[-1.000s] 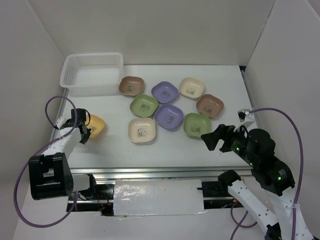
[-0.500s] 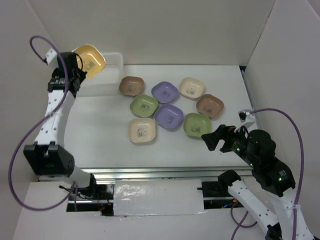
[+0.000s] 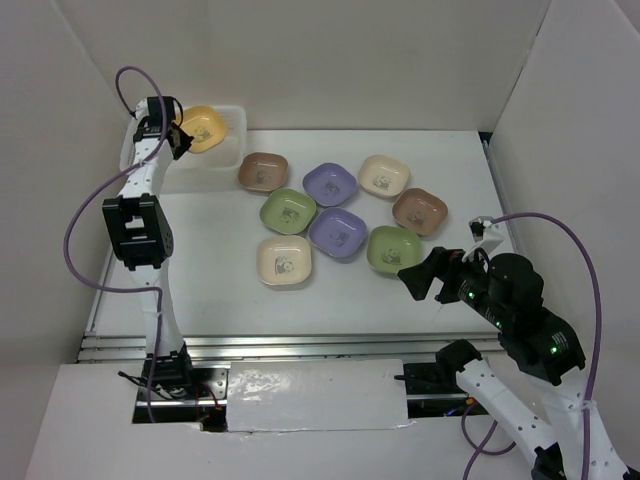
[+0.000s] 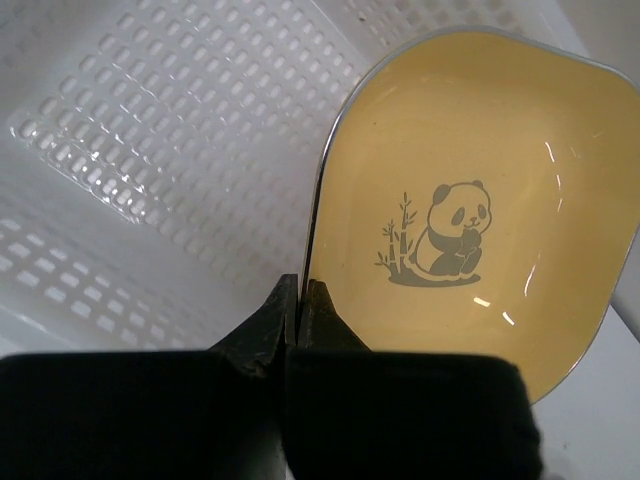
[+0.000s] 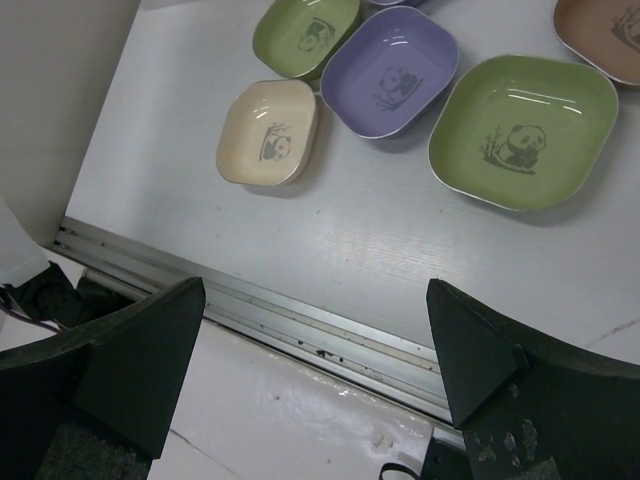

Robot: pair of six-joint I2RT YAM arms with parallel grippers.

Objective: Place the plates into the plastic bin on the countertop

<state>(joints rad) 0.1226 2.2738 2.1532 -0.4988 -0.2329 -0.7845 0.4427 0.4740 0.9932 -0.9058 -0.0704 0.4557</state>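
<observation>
My left gripper (image 3: 178, 136) is shut on the rim of an orange plate (image 3: 205, 128) with a panda print and holds it over the white lattice plastic bin (image 3: 226, 160) at the back left. In the left wrist view the plate (image 4: 470, 200) hangs above the bin's perforated floor (image 4: 150, 150), pinched at its edge by my gripper (image 4: 298, 292). Several more plates lie on the white countertop (image 3: 210, 270): brown (image 3: 263, 171), purple (image 3: 330, 183), cream (image 3: 384, 176), green (image 3: 394, 249) and others. My right gripper (image 3: 425, 280) is open and empty, near the green plate (image 5: 525, 130).
White walls enclose the table on three sides. A metal rail (image 5: 300, 315) runs along the front edge below my right gripper. A cream plate (image 5: 268, 133) and a purple plate (image 5: 390, 72) lie ahead of it.
My left arm lifted the orange plate from the left side of the table, swung it back and now holds it higher over the bin. The right arm barely moved.
</observation>
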